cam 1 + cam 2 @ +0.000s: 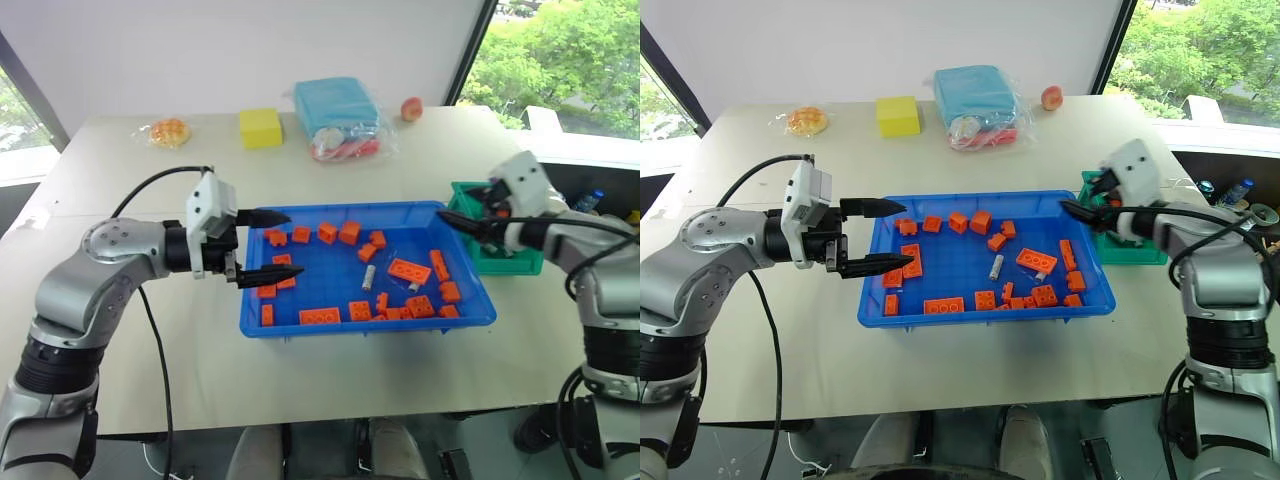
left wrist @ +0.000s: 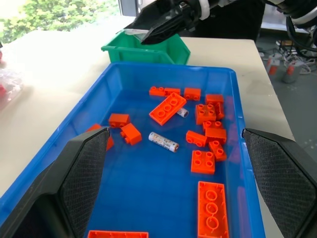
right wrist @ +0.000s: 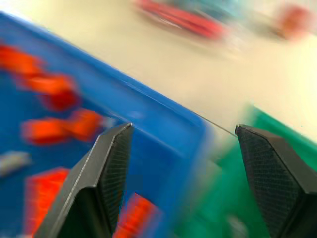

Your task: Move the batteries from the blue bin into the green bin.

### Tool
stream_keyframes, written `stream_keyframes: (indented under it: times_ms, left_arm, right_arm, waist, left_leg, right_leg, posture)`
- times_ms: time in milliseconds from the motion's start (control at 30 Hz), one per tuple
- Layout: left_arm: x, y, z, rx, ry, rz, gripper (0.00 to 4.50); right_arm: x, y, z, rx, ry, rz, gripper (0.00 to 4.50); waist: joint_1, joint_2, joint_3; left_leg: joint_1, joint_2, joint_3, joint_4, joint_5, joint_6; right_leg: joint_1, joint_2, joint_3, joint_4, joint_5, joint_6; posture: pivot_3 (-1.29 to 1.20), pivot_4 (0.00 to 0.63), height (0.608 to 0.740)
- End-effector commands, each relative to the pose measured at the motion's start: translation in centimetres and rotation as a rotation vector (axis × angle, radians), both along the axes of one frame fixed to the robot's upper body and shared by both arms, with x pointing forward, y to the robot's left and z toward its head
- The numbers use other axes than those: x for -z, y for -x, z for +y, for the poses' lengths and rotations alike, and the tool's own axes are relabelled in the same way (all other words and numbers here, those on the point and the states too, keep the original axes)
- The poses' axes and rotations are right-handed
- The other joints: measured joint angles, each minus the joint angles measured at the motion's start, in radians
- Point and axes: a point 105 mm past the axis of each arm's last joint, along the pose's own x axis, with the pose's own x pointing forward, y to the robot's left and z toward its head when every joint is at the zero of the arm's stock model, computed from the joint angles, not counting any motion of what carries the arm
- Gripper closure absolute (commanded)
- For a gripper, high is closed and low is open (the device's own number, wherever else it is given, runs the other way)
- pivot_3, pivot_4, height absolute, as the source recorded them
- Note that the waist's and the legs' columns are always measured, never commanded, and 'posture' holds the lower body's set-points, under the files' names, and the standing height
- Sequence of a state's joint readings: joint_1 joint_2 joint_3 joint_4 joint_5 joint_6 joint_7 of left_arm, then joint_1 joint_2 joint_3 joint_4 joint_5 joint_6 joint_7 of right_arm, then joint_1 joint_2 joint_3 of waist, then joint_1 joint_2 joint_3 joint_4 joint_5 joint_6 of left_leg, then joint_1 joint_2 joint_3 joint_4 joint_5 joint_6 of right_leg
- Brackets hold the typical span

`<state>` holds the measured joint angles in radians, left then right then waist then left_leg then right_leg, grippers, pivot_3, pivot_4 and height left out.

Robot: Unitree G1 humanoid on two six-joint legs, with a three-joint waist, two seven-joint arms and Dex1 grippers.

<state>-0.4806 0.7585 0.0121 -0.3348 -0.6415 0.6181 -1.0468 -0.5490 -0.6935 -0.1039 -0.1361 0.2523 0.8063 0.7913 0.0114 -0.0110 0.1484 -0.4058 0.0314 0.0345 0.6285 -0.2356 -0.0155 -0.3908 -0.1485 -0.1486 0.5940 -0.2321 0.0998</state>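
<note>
The blue bin (image 1: pixel 258 322) sits mid-table and holds several orange bricks (image 1: pixel 409 270) and two batteries: one (image 1: pixel 369 277) near the middle, one (image 1: pixel 413 288) to its right. In the left wrist view the same batteries (image 2: pixel 163 142) (image 2: pixel 182 112) lie on the bin floor. The green bin (image 1: pixel 520 263) stands against the blue bin's right end. My left gripper (image 1: pixel 283 243) is open and hangs level over the blue bin's left rim, holding nothing. My right gripper (image 3: pixel 183 127) is open and empty, at the blue bin's far right corner, beside the green bin's near wall.
At the back of the table lie a wrapped pastry (image 1: pixel 168 131), a yellow block (image 1: pixel 260 128), a light-blue wrapped package (image 1: pixel 337 110) and a small reddish fruit (image 1: pixel 411 108). Bare tabletop (image 1: pixel 150 350) lies in front of and to the left of the blue bin.
</note>
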Motion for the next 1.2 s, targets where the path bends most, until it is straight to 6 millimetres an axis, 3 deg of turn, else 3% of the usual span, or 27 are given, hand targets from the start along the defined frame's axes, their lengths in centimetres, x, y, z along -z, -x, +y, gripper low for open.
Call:
stream_keyframes:
  times_ms: [33, 200, 433, 1033, 1200]
  left_arm:
    - [-0.9, 0.4, -0.4, 0.019, 0.001, -0.055, 0.00]
    - [-0.9, 0.6, -0.1, -0.006, -0.001, -0.061, 0.00]
    - [-0.8, 1.0, 0.2, -0.029, -0.003, -0.061, 0.00]
    - [-1.0, 0.8, 0.1, -0.027, -0.013, -0.071, 0.00]
    - [-0.9, 0.8, 0.1, -0.024, -0.018, -0.074, 0.00]
  right_arm:
    - [1.1, 1.2, 3.6, -0.108, -0.037, 0.136, 1.10]
    - [3.8, 3.9, 7.0, -0.185, -0.105, 0.348, 1.10]
    - [6.9, 5.3, 7.8, -0.152, -0.083, 0.465, 1.10]
    - [9.8, 2.1, 8.6, -0.017, -0.115, 0.502, 1.10]
    - [8.1, 1.8, 9.6, -0.115, -0.068, 0.380, 1.10]
  waist:
    - [0.003, 0.000, 0.000]
    - [0.003, -0.001, 0.000]
    - [0.003, -0.001, 0.000]
    - [0.001, -0.003, -0.002]
    - [0.002, -0.002, -0.001]
  left_leg:
    - [0.000, 0.000, 0.000, 0.000, 0.000, 0.000]
    - [-0.002, -0.001, -0.003, 0.001, 0.000, 0.001]
    - [-0.002, -0.001, -0.003, 0.001, -0.001, 0.001]
    - [-0.001, -0.001, -0.002, 0.001, -0.001, 0.001]
    - [-0.001, -0.001, -0.003, 0.001, -0.001, 0.001]
  right_leg:
    - [0.000, 0.000, 0.000, 0.000, -0.001, -0.001]
    - [0.000, -0.001, 0.000, 0.000, 0.001, -0.004]
    - [-0.001, 0.000, -0.001, 0.000, -0.001, -0.004]
    - [-0.002, 0.000, -0.001, 0.000, -0.001, -0.004]
    - [-0.002, 0.000, -0.001, 0.000, -0.001, -0.003]
  posture:
    - [0.00, 0.150, 0.704]
    - [0.00, 0.150, 0.704]
    - [0.00, 0.150, 0.704]
    - [0.00, 0.150, 0.704]
    - [0.00, 0.150, 0.704]
